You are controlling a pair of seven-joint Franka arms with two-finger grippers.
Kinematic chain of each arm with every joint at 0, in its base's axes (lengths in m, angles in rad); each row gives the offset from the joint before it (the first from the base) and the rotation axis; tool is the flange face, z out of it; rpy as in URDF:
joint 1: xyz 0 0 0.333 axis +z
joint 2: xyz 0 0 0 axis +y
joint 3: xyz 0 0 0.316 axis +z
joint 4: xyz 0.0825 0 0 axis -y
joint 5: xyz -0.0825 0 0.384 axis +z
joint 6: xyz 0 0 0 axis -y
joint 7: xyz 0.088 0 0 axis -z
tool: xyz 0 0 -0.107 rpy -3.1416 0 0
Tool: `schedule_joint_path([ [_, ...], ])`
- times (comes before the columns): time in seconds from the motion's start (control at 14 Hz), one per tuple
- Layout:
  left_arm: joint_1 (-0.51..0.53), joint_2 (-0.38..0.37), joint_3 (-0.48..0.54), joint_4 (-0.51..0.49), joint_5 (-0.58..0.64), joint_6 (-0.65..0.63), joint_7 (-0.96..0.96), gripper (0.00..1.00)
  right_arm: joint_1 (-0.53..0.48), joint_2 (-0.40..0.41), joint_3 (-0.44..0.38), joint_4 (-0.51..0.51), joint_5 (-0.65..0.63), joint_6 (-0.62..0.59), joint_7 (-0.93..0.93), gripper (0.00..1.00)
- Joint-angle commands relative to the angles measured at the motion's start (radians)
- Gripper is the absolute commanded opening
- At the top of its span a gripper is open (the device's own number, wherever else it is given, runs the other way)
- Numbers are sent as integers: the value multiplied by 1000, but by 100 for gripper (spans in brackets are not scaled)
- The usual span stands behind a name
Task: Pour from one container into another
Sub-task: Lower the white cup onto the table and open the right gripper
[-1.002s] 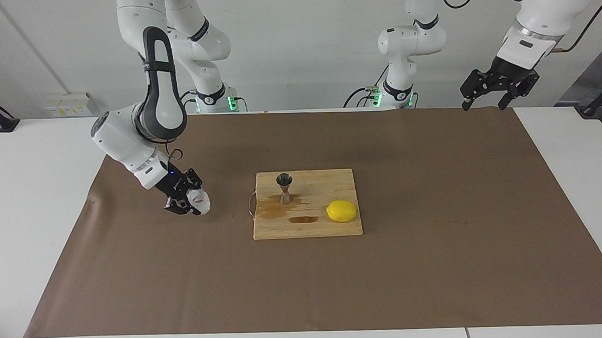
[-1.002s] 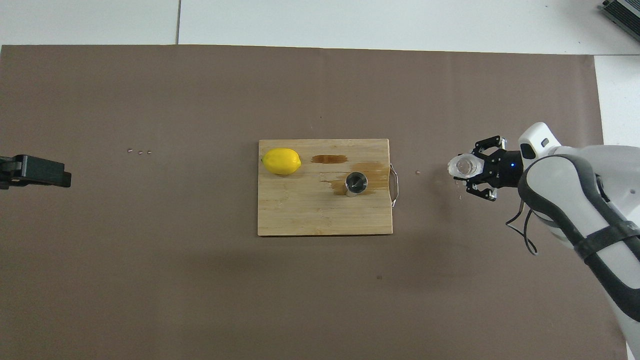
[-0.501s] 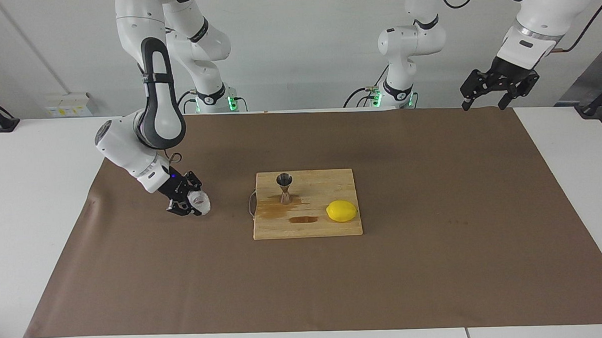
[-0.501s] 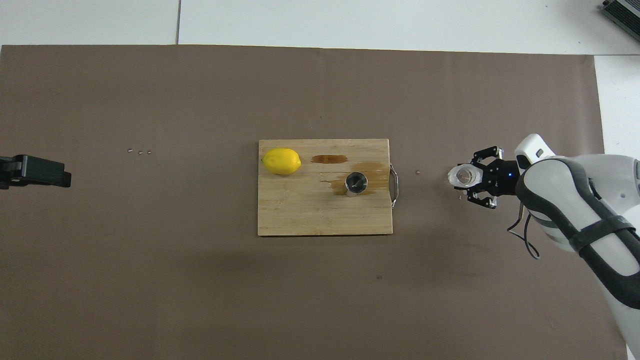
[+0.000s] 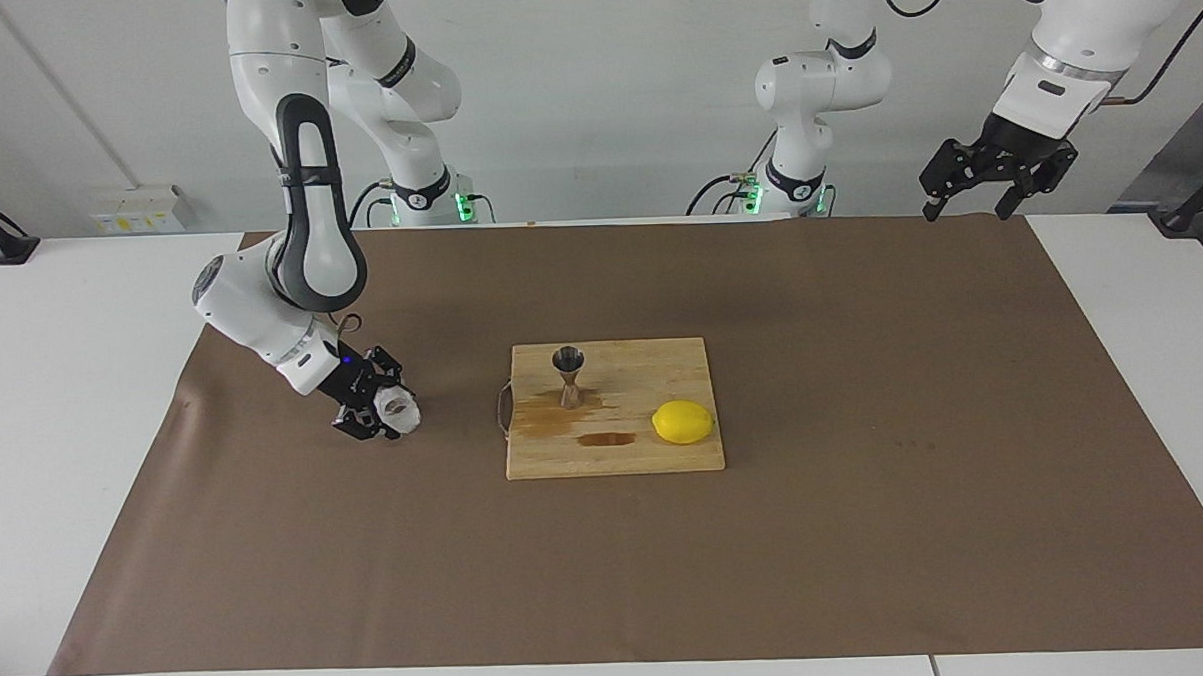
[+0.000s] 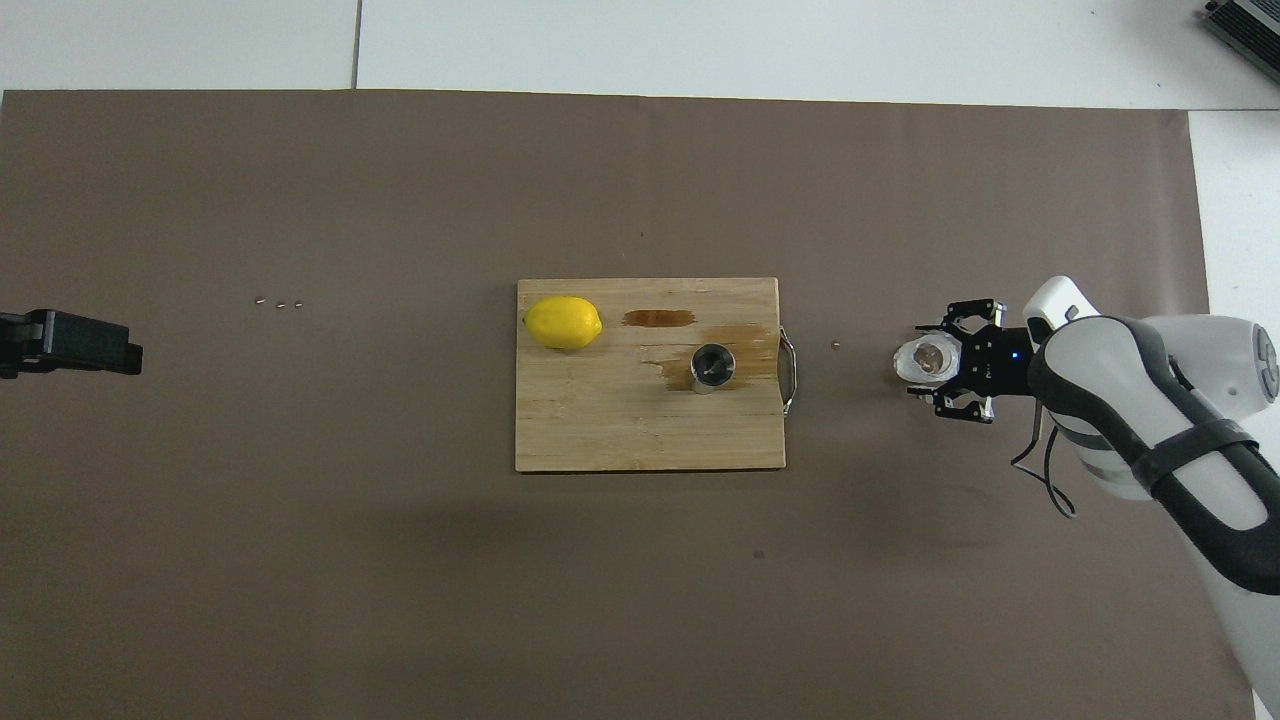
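Brown paper [image 5: 868,529] covers most of my table [image 5: 54,417], and everything I care about sits on it. My right gripper [image 5: 376,410] is down low at the right arm's end of the sheet, with the clear glass cup [image 5: 400,412] standing on the paper at its fingertips. From the overhead view the cup [image 6: 924,360] sits between the two fingers, its mouth facing up. I cannot tell from either view whether the fingers are pressing on the glass or have parted from it, so I won't call the cup gripped or released. The steel jigger [image 5: 569,375] stands upright on the wooden cutting board [image 5: 663,376] in the middle of the table, on the part of the board toward the right arm's end and nearer to the robots. Around its foot I see a wet brown stain [image 5: 549,416] on the wood, and a second, darker streak [image 5: 606,439] lies farther from the robots, between the stain and the lemon [image 5: 682,421]. The lemon rests on the board toward the left arm's end, well apart from the jigger. A thin metal handle [image 5: 503,409] sticks out from the board's edge on the side facing the cup. The cup and the board are apart, with bare paper between them. My left gripper [image 5: 967,201] waits up in the air over the middle of the paper's edge at the left arm's end, its fingers spread apart and holding nothing.
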Motion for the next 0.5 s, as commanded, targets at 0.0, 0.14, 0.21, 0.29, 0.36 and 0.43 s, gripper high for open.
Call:
schedule_joint_path([
  [0.0,10,-30,-7,-35,17,19,7,100,5,-48,9,1,15,-2,40,100],
  [0.14,10,-30,-7,-35,17,21,7,100,18,-79,9,1,11,-20,100,100],
  [0.21,10,-30,-6,-35,17,21,7,100,33,-98,9,1,11,-40,142,100],
  [0.29,10,-30,-7,-35,17,19,7,100,42,-124,8,1,8,-66,203,100],
  [0.36,9,-30,-7,-35,17,21,7,100,54,-153,8,1,-21,-92,276,100],
  [0.43,9,-30,-7,-35,17,21,7,100,56,-176,9,7,-61,-113,357,100],
])
